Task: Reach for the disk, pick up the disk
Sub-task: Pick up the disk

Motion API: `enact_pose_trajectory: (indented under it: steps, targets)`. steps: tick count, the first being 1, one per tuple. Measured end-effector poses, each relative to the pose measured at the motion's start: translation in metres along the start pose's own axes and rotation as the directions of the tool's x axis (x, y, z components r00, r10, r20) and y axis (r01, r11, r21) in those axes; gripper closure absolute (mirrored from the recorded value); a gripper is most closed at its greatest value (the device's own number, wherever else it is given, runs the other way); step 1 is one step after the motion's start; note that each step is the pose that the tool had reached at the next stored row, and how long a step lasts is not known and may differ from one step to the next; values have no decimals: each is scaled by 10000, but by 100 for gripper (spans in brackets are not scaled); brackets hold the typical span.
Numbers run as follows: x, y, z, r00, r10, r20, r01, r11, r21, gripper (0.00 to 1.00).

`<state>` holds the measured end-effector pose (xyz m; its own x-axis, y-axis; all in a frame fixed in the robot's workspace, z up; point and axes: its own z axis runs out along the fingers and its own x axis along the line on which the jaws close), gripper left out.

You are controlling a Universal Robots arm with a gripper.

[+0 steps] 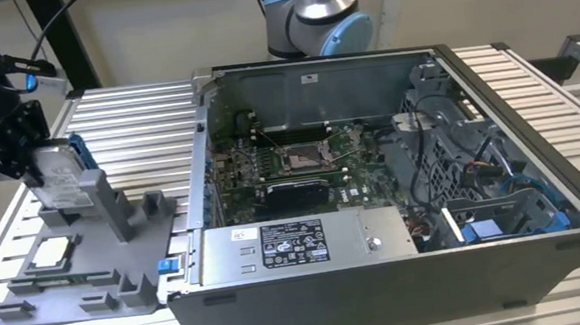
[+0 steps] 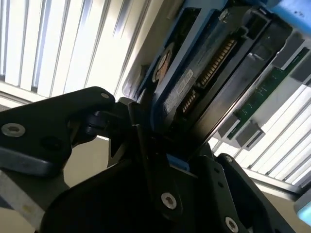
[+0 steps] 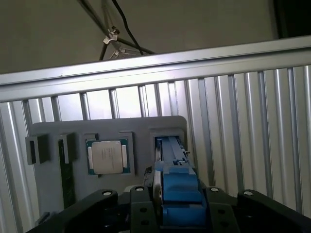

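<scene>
Tool (image 1: 27,160): pressed together on the disk's (image 1: 57,175) upper edge, pinching it.
Disk: upright, lower end at the grey holder's (image 1: 101,211) slot, on the exterior view's left.
Risk: the narrow hold may slip; a skewed lift could jam the disk and drag the holder.

open air lies above the gripper (image 1: 40,166), which is clamped on the upright disk (image 1: 68,182). just below it, the grey holder (image 1: 69,313) raises posts (image 1: 106,202) close beside the disk. beyond them, toward the exterior view's right, an open computer case (image 1: 411,287) blocks passage.
</scene>
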<state>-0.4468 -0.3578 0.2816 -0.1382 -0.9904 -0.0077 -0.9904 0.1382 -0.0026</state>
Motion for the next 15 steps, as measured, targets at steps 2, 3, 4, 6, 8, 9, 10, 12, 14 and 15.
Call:
enact_pose_trajectory:
  steps: [2,3,4,6,8,9,10,12,14,15]
  targets:
    - [-1,0,-93,10000,-3,0,3,10000,-1,100]
    - [-1,-1,-133,10000,-5,0,5,10000,0,100]
    - [-1,0,-175,10000,-6,-1,6,10000,-3,100]
    - [-2,-1,-261,10000,-9,0,9,10000,-3,100]
    - [-3,-1,-354,10000,-15,0,15,10000,-4,100]
    - [-3,-1,-398,10000,-21,1,21,10000,-5,100]
    - [-3,-1,-444,10000,-29,-1,29,10000,-5,100]
    - [-4,-2,-534,10000,-97,-1,97,10000,-6,100]
    - [-5,-2,-625,9997,-229,0,229,9997,-7,100]
    - [-5,-2,-666,9996,-282,0,282,9996,-8,100]
